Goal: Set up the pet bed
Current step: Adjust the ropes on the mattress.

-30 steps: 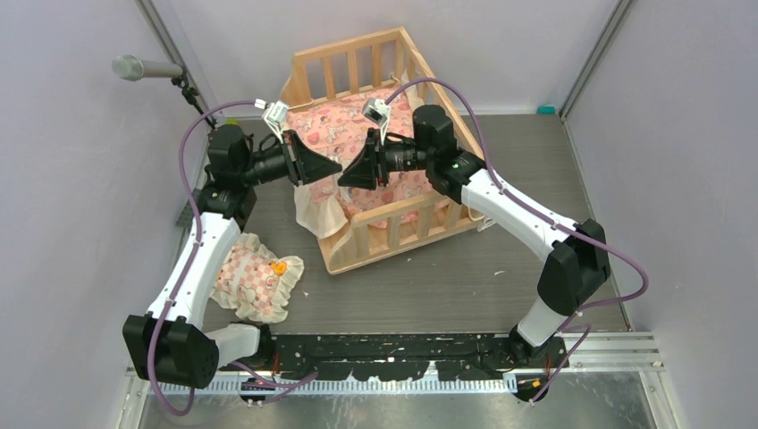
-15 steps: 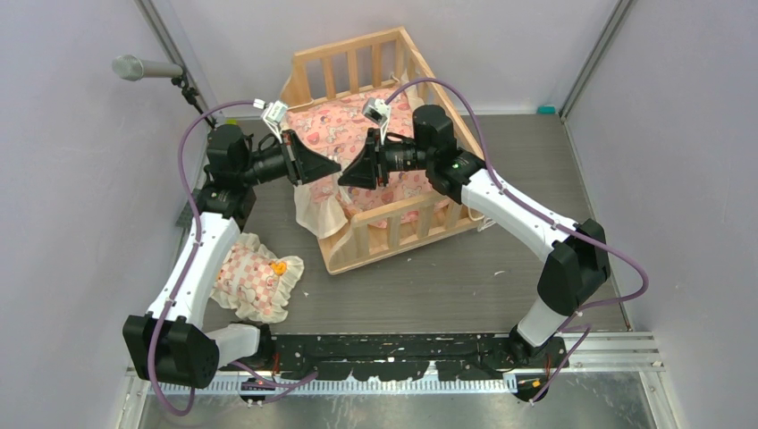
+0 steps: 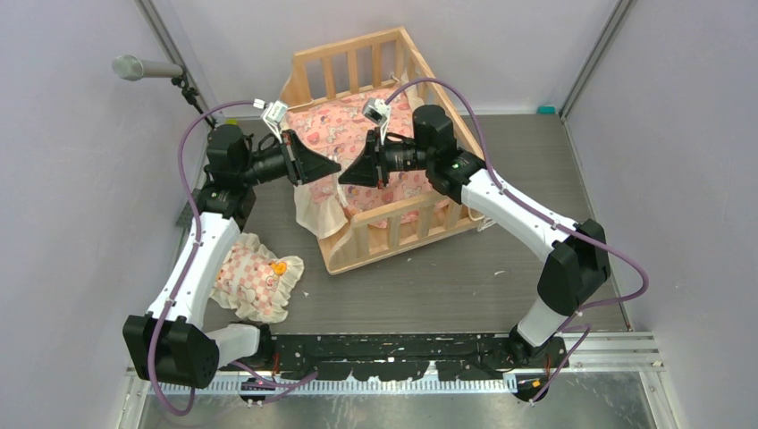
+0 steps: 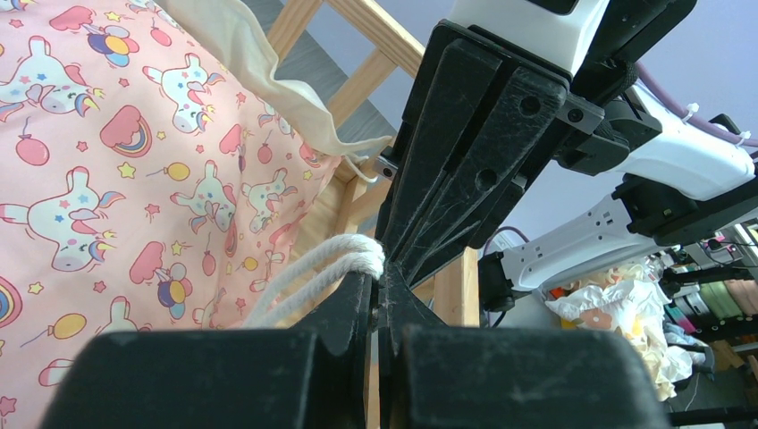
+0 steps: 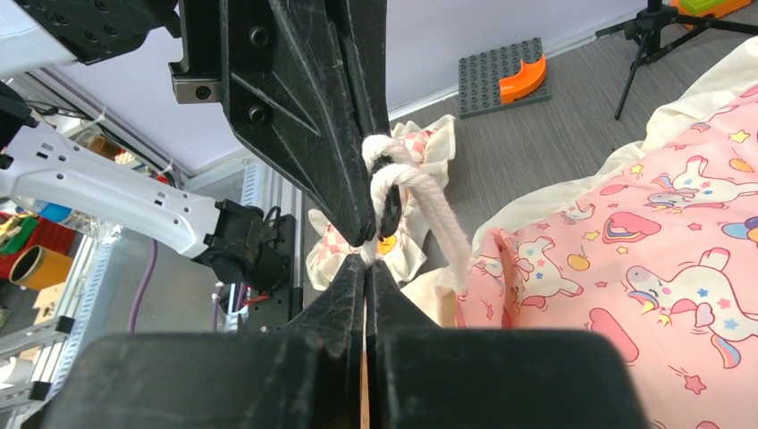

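The pet bed (image 3: 375,234), a pale wood slatted frame, stands at the back middle of the table. A pink printed cushion (image 3: 331,125) lies in it, its cream frill hanging over the left rail. My left gripper (image 3: 337,167) and right gripper (image 3: 343,181) meet tip to tip above the bed's left side. In the left wrist view the left gripper (image 4: 380,271) is shut on a white cord (image 4: 344,257) coming from the cushion (image 4: 107,179). In the right wrist view the right gripper (image 5: 366,257) is shut on the same knotted cord (image 5: 407,183).
A small frilled checked pillow (image 3: 259,279) lies on the table at the front left, beside the left arm. A microphone on a stand (image 3: 143,68) is at the back left. A grey building plate with an orange piece (image 5: 501,76) lies on the table. Walls close in on both sides.
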Controlling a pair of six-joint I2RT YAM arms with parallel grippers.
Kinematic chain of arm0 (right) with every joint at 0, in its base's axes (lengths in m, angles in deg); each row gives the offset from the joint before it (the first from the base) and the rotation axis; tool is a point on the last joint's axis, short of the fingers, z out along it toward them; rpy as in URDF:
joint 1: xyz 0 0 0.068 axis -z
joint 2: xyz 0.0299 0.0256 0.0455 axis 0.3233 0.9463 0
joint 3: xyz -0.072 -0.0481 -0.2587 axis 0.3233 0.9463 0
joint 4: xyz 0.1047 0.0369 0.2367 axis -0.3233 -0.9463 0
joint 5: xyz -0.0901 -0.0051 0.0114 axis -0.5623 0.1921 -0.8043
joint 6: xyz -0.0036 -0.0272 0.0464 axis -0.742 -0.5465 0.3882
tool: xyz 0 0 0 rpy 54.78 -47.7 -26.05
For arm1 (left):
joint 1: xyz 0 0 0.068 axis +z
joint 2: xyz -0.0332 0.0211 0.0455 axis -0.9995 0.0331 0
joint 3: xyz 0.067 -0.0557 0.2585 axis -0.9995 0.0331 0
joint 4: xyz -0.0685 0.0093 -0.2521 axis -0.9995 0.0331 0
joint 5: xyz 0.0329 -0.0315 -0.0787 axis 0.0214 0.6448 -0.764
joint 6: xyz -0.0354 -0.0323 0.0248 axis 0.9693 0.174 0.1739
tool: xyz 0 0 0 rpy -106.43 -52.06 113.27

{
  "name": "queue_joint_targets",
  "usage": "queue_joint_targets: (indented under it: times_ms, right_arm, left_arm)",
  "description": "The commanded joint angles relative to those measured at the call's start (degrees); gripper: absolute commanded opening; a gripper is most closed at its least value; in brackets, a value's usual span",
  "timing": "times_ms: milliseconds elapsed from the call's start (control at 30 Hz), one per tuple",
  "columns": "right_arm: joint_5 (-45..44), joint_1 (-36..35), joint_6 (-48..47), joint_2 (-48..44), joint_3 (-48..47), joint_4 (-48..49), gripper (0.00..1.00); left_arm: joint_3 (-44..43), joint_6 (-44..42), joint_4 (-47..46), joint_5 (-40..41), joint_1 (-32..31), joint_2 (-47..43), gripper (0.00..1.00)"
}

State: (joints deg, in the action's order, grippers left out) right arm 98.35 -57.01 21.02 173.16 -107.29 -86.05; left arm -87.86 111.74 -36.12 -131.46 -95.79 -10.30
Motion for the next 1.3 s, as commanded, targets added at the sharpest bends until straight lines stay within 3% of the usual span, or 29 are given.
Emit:
queue_joint_targets:
  times_ms: [0, 167, 233, 333, 467, 600, 833, 933, 1267]
  right_arm:
    - [0.12, -0.18, -0.35, -2.18, -2.22, 1.45, 0.00]
    - [-0.81, -0.20, -1.27, -2.62, -2.38, 0.11, 0.00]
    - [-1.16, -0.23, -1.62, -2.80, -2.31, -0.30, 0.00]
    - [-1.29, -0.24, -1.70, -2.73, -2.44, -0.42, 0.00]
    - [-1.53, -0.25, -1.61, -2.55, -2.70, -0.69, 0.00]
    - [-1.98, -0.22, -1.99, -2.63, -2.66, -1.12, 0.00]
    - [-3.24, -0.23, -2.57, -2.95, -2.42, -1.12, 0.00]
    - [-3.45, -0.25, -1.77, -2.77, -2.47, -0.51, 0.00]
    - [-4.90, -0.24, -1.98, -2.84, -2.40, -0.35, 0.00]
  left_arm:
    - [-0.94, 0.20, -1.77, -1.70, 0.48, -0.44, 0.01]
    - [-0.40, 0.37, -1.79, -1.81, 0.48, -0.85, 0.25]
    - [-0.16, 0.59, -1.95, -1.70, 0.47, -0.96, 0.28]
    - [0.10, 1.11, -2.61, -1.76, 0.48, -0.90, 0.29]
    - [0.35, 1.26, -3.08, -1.87, 0.47, -1.04, 0.18]
    - [0.51, 1.26, -2.97, -1.88, 0.56, -1.14, 0.16]
    - [0.91, 1.02, -2.37, -1.98, 1.05, -1.48, 0.30]
    - [1.10, 0.91, -2.35, -2.02, 1.17, -1.73, 0.29]
    - [1.34, 0.66, -2.02, -2.24, 1.64, -2.06, 0.03]
